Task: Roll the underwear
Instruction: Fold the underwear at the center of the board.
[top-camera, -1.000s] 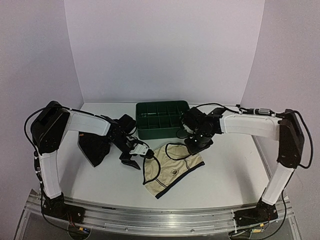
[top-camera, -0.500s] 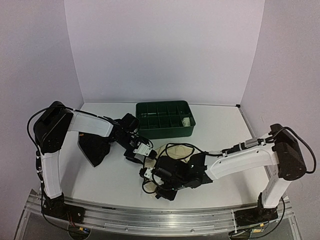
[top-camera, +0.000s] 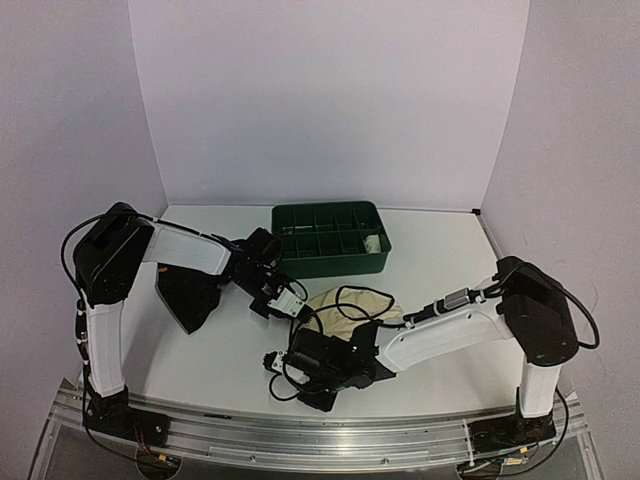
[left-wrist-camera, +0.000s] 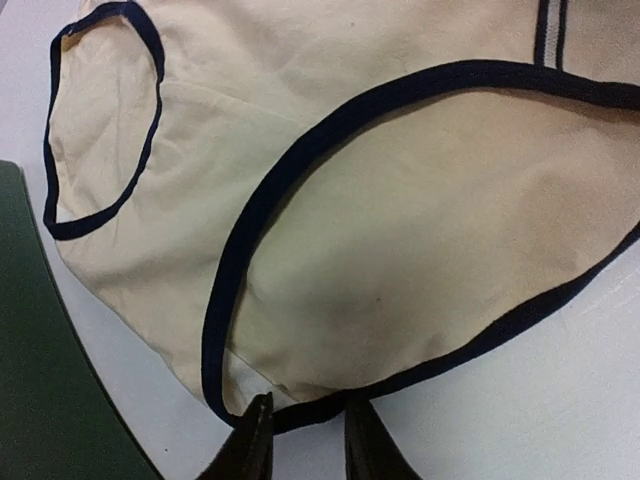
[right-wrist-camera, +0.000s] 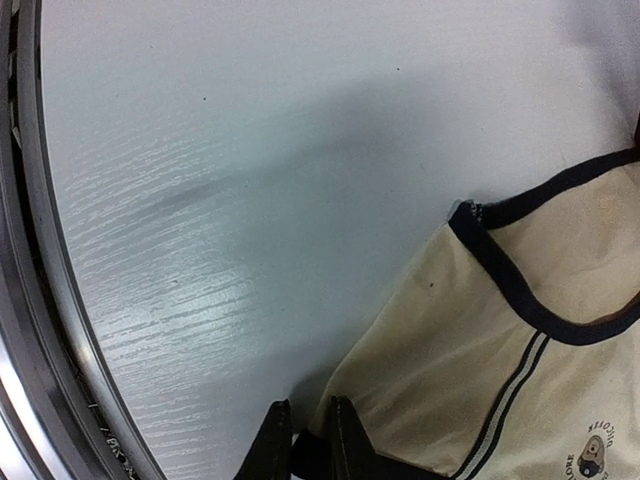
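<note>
The underwear (top-camera: 352, 303) is cream with navy trim and lies on the white table in front of the green tray. My left gripper (top-camera: 290, 308) is at its left edge. In the left wrist view the gripper (left-wrist-camera: 307, 440) is closing on the navy hem of the underwear (left-wrist-camera: 400, 250), which bunches between the fingertips. My right arm reaches low across the front of the garment, hiding its near part from above. Its gripper (top-camera: 285, 368) is at the near left corner. Seen from the right wrist, that gripper (right-wrist-camera: 308, 445) pinches the dark hem of the underwear (right-wrist-camera: 520, 350).
A green tray with compartments (top-camera: 283, 262) stands behind the garment; its wall (left-wrist-camera: 40, 400) is close to my left gripper. A black cloth (top-camera: 188, 295) lies at the left under my left arm. The table's metal front rail (right-wrist-camera: 20, 300) runs close beside my right gripper.
My right arm swung from beside the tray down to the garment's near left corner and shut on the hem. My left gripper moved onto the left edge and is closing there.
</note>
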